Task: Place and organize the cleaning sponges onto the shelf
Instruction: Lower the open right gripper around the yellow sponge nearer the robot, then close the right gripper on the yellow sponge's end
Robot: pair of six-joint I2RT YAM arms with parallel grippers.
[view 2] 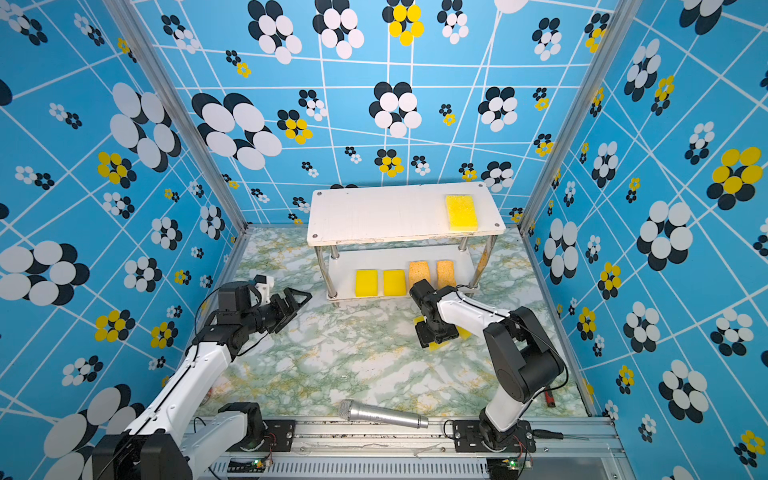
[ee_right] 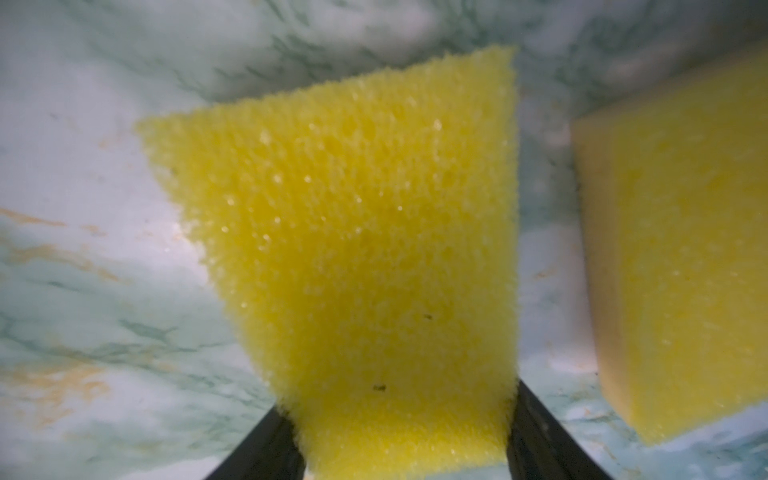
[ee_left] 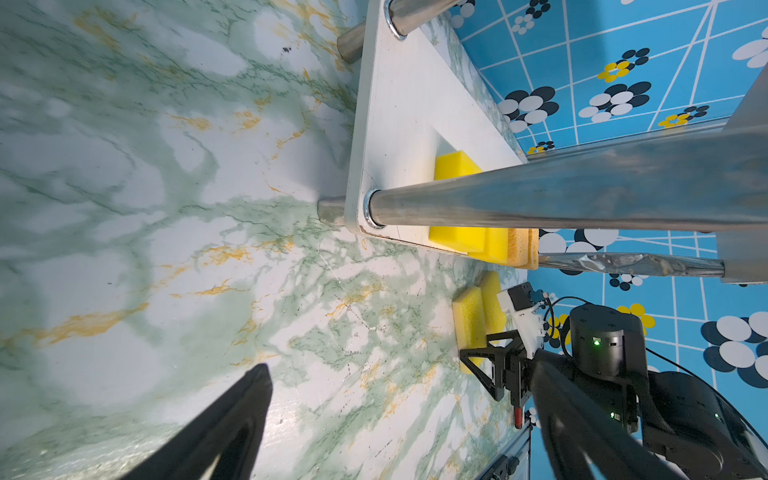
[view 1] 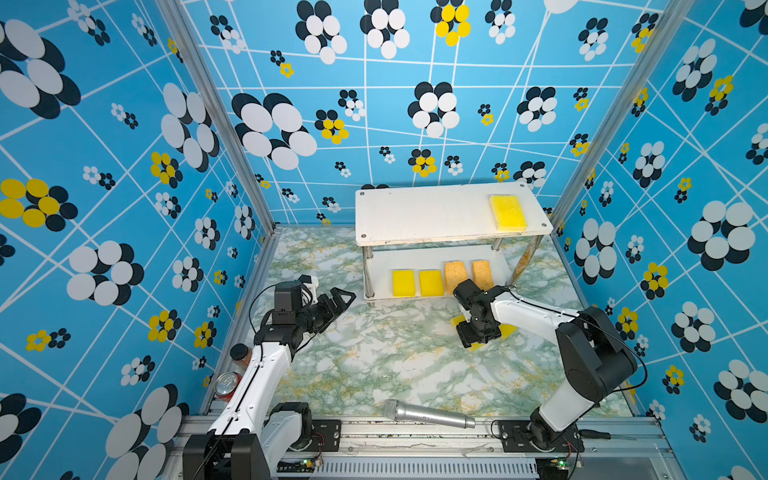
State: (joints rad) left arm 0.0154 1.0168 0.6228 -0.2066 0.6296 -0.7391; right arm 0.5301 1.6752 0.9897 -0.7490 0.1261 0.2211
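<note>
The shelf [view 1: 415,216] stands at the back, a white two-tier rack on chrome legs. One flat yellow sponge [view 1: 508,212] lies on its top board. On the lower board sit two small yellow sponges [view 1: 404,283] and two orange-tan ones [view 1: 454,274]. In front of the shelf two more flat yellow sponges lie on the marble floor. My right gripper [ee_right: 399,411] points down over them, its fingers [ee_right: 266,449] open on both sides of one sponge [ee_right: 374,228], not yet gripping it. The other sponge [ee_right: 681,249] lies beside it. My left gripper [view 1: 345,297] hovers open and holds nothing, left of the shelf.
A silver microphone [view 1: 428,414] lies at the front edge. A can [view 1: 227,384] and a brown-lidded bottle [view 1: 241,353] stand by the left arm. A red-handled tool [view 2: 549,397] lies behind the right arm's base. Patterned walls enclose three sides.
</note>
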